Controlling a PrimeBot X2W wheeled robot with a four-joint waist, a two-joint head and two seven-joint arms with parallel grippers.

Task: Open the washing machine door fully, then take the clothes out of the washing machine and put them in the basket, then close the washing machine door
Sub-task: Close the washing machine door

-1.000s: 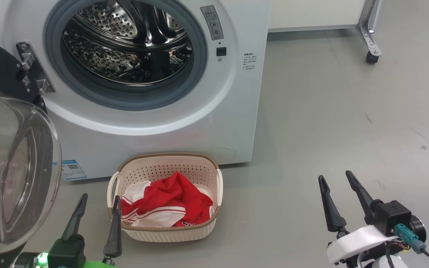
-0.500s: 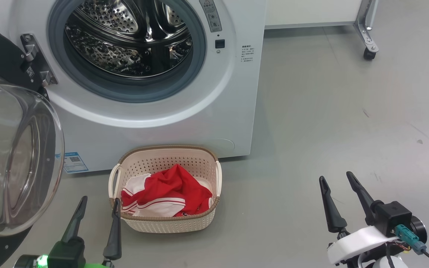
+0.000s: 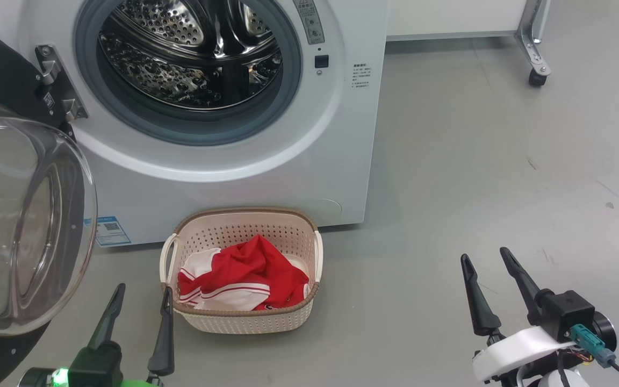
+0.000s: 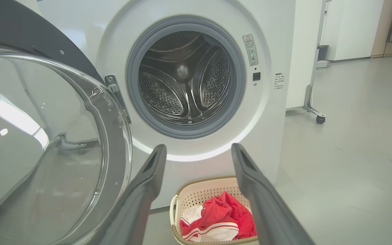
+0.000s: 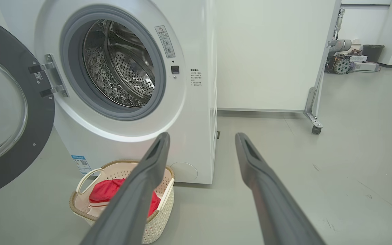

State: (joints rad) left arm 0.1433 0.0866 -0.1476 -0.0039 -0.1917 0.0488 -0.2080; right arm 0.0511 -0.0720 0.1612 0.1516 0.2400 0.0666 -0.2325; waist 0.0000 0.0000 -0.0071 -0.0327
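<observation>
Head view: the washing machine door [image 3: 24, 226] stands wide open, left of the washing machine [image 3: 234, 177]. The clothes [image 3: 245, 271] lie in the basket [image 3: 245, 212] on the floor [image 3: 449, 188] just before it. The left tool [image 3: 144, 289] and right tool [image 3: 483, 255] are spread. Left wrist view: spread fingers [image 4: 141, 194] frame the basket. Right wrist view: the basket sits partly behind one parted finger.

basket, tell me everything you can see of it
The basket is small, cream plastic and rounded rectangular. Its walls are punched with rows of small holes and its top is edged by a brown woven-look rim. A pale loop handle sticks out from each short side. It stands upright on the grey floor, close in front of the washing machine, below the open drum. Whether they touch is unclear. Red and white clothes lie crumpled inside.
</observation>
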